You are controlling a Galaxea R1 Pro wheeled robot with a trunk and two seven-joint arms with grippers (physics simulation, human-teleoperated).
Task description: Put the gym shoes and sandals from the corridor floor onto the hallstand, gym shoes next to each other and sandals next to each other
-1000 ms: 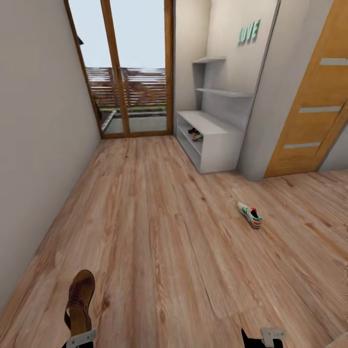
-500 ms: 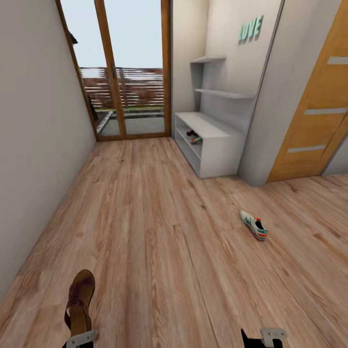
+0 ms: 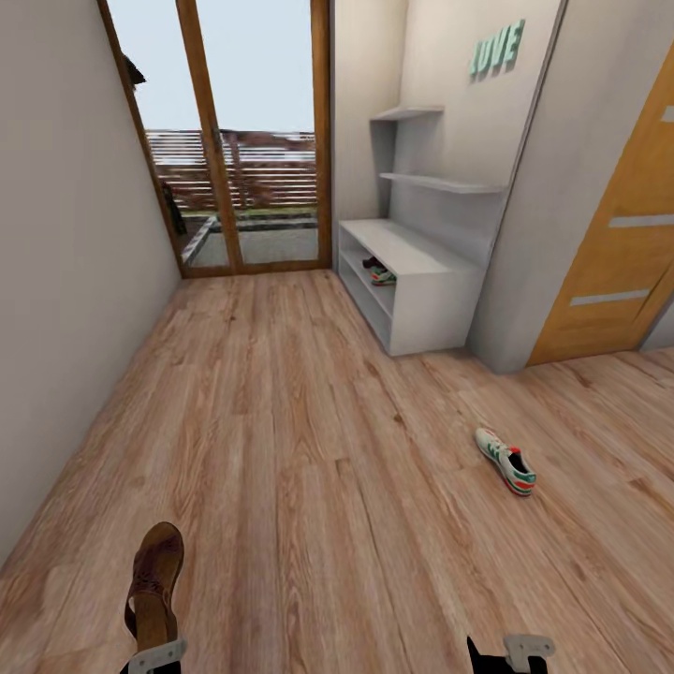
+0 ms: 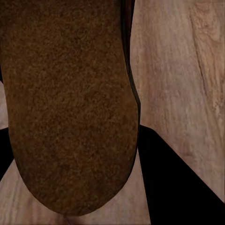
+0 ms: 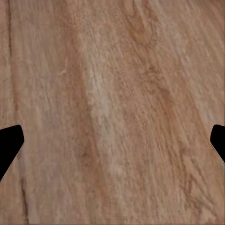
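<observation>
The left end effector (image 3: pixel 154 651) is clamped on a brown sandal (image 3: pixel 154 585), well short of the grey hallstand (image 3: pixel 426 290). The right end effector (image 5: pixel 112 140) is spread wide over bare wood floor (image 3: pixel 309 449). One white gym shoe (image 3: pixel 505 460) lies on the floor near the hallstand's near end; another shoe (image 3: pixel 378 272) sits on the hallstand's upper shelf tier

Quick count: two gym shoes, one lying on the floor (image 3: pixel 281 421) at right (image 3: pixel 506 460) and one on the hallstand's (image 3: pixel 421 271) shelf (image 3: pixel 381 275) (something dark beside it, can't tell what). One brown sandal (image 3: pixel 155 573), lower left. Two wall shelves (image 3: pixel 432 182).
</observation>
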